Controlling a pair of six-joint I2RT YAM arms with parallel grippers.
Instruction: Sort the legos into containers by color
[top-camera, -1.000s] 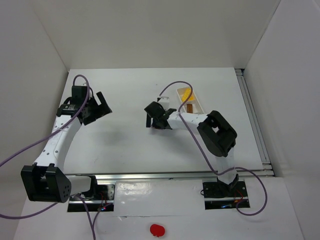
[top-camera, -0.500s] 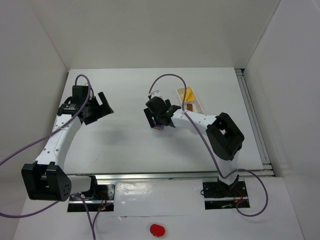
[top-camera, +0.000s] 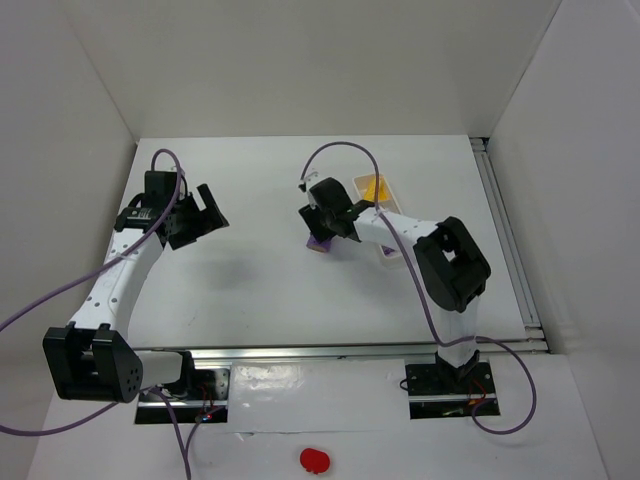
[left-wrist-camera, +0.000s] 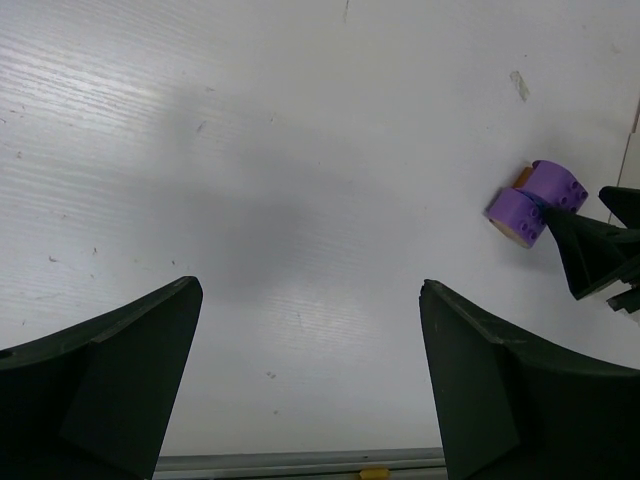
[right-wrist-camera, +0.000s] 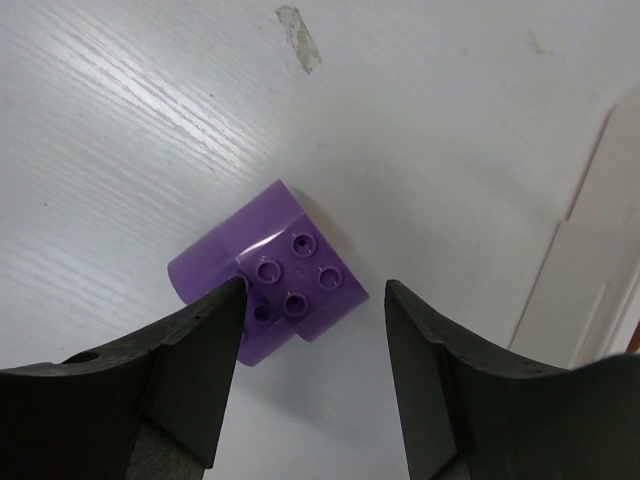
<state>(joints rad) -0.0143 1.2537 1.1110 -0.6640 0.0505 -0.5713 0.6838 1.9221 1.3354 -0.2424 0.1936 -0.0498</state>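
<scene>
Hovering over the purple brick (right-wrist-camera: 300, 270), your right gripper (right-wrist-camera: 314, 287) has its fingers spread to either side, the brick skewed and nearer one finger. It lies studs-up on the table (left-wrist-camera: 250, 150) near the tray (right-wrist-camera: 590, 270). Your left gripper (left-wrist-camera: 308, 288), also spread and empty, is well apart, so this pick looks like the right arm's.

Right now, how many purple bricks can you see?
2, it seems: one by the tray and a studded one with a rounded side on the table below the partly closed right pincer. Its arm may hide others.
</scene>
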